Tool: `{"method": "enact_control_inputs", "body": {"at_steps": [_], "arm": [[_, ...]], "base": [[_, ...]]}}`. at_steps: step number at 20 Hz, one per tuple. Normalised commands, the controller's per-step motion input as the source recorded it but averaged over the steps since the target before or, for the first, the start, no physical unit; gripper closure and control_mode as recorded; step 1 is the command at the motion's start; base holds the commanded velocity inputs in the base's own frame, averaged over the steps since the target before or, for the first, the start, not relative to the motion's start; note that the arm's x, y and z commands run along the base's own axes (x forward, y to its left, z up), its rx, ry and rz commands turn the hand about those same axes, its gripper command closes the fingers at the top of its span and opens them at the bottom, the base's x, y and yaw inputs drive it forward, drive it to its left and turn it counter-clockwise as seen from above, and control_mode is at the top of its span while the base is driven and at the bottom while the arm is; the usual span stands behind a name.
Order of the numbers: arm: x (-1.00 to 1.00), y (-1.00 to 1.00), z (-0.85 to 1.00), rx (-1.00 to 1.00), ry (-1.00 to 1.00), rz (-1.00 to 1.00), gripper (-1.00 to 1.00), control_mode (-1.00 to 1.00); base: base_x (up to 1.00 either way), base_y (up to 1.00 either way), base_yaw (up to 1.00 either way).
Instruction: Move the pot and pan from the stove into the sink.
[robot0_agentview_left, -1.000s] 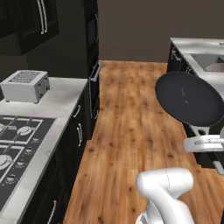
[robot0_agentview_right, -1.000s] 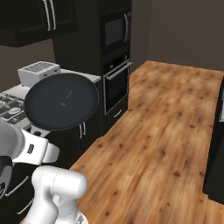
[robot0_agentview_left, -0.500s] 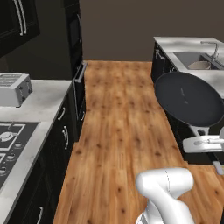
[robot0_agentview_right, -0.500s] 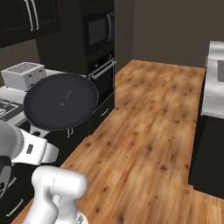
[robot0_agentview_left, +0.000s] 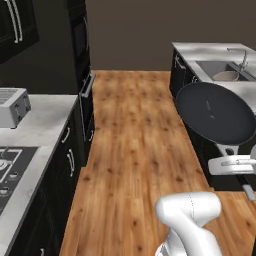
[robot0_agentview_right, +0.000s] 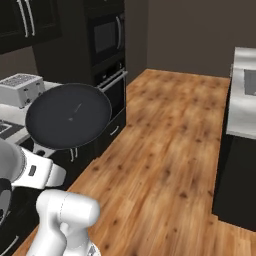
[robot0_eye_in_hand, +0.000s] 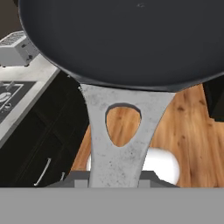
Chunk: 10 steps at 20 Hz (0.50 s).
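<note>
Hand clamped on pan handle

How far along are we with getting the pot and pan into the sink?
Done, it seems: a beige pot already sits in the sink. In hand: the pan is carried in the air over the wood floor, the gripper shut on its grey handle. Left: bring the pan to the sink across the aisle and release it there.
</note>
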Motion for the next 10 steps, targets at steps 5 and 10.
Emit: {"method": "enact_control_inputs", "body": {"at_steps": [5,10], "arm": [[0.0,0.0,0.0,0.0,0.0,0.0,1.0,1.0],[0.0,0.0,0.0,0.0,0.0,0.0,1.0,1.0]], "base": [[0.69,0.14,-0.1],[0.77,0.2,-0.1]]}}
